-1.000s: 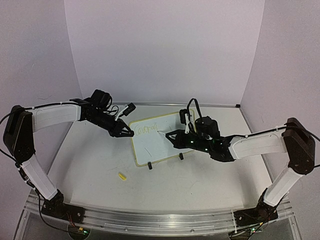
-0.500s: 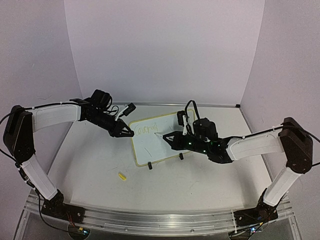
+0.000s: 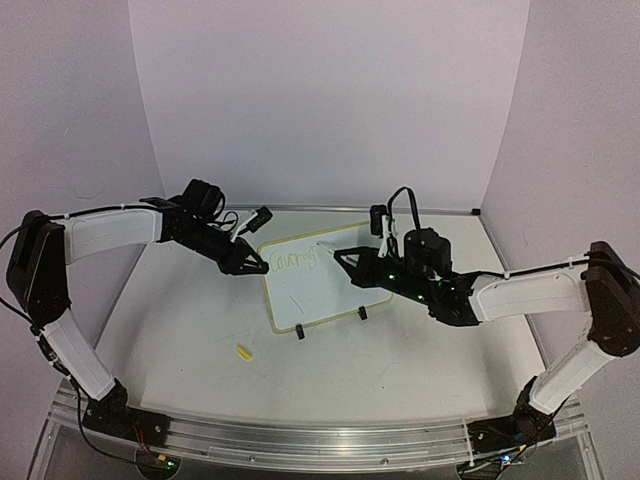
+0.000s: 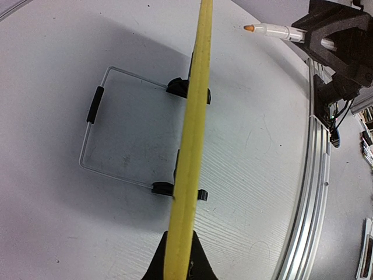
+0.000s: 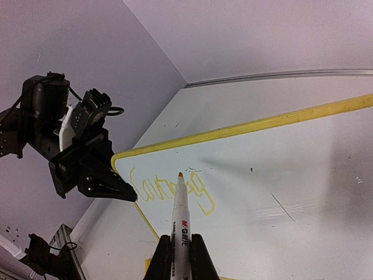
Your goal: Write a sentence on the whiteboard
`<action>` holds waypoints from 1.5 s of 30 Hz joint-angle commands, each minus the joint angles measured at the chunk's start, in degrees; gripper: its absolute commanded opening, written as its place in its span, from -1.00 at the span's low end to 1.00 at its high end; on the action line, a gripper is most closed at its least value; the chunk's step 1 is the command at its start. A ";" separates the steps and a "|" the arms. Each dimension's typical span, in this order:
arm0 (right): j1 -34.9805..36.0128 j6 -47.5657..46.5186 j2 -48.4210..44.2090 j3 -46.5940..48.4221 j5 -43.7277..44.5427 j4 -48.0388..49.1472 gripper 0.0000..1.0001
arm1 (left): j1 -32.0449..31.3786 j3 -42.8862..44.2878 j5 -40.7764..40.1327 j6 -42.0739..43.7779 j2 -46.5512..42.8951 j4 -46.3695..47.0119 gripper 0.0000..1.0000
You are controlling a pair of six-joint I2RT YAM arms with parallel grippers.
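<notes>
Two arms flank whiteboard [image 3: 305, 300] on table [image 3: 400, 370] | top: sentence [image 3: 296, 260] on its upper part | left wrist: left gripper [image 4: 178, 265] pinches yellow frame | right wrist: right gripper [image 5: 179, 240] clamps marker [image 5: 180, 213], tip near writing

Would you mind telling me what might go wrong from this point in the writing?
1. The whiteboard stands on small clip feet and is held only at one edge by the left gripper. A hard press from the marker in the right gripper may swing or tip it.
2. The sentence is faint, so light strokes may be unreadable.
</notes>
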 commanded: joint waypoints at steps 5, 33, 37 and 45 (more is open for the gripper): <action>-0.02 -1.41 1.68 2.25 1.67 -1.71 -1.00 | -0.13 0.58 -7.04 2.18 -0.28 -2.94 -1.00; -0.01 -1.49 2.75 2.65 5.74 -4.46 -1.00 | -0.18 0.60 -7.31 2.28 -0.27 -3.11 -1.00; -0.04 -1.68 1.80 2.39 7.54 -4.74 -1.00 | -0.18 0.60 -7.32 2.20 -0.40 -3.12 -1.00; 0.01 -2.25 0.54 2.67 8.55 -4.88 -1.00 | -0.23 0.60 -7.34 2.27 -0.38 -3.11 -1.00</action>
